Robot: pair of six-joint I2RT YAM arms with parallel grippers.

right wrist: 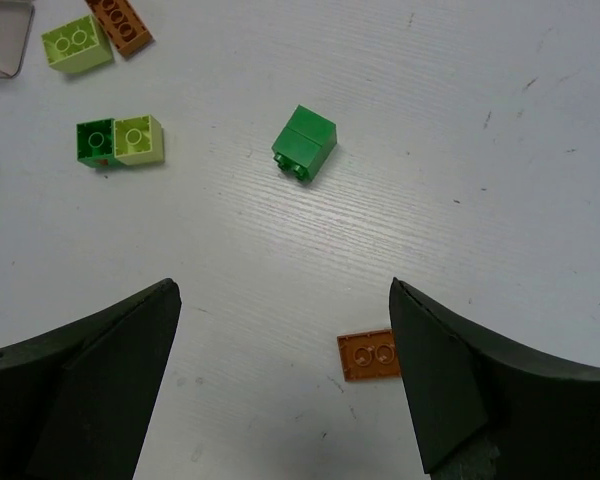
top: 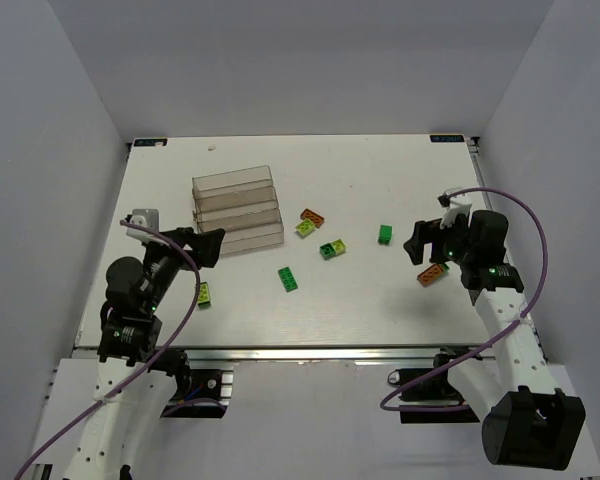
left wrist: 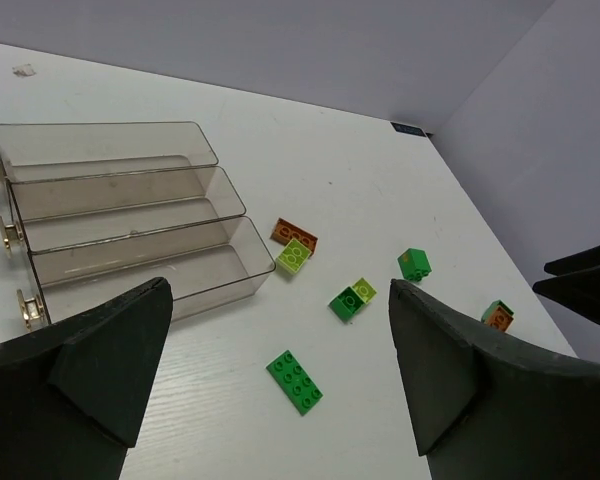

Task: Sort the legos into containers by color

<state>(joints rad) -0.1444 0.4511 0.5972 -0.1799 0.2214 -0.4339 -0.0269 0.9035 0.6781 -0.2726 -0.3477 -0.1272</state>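
Right hand point(right wrist: 282, 300) spread, orange lego point(right wrist: 368, 355) partly hidden

A white table point(top: 380, 300) stands enclosed by plain grey walls point(top: 300, 70).

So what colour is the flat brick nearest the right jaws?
Orange; the flat studded plastic brick shows best in the right wrist view.

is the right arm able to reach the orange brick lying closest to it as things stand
Probably yes: the right gripper hangs open close by the orange brick, which lies flat against a green one on the table. Nothing stands in the way.
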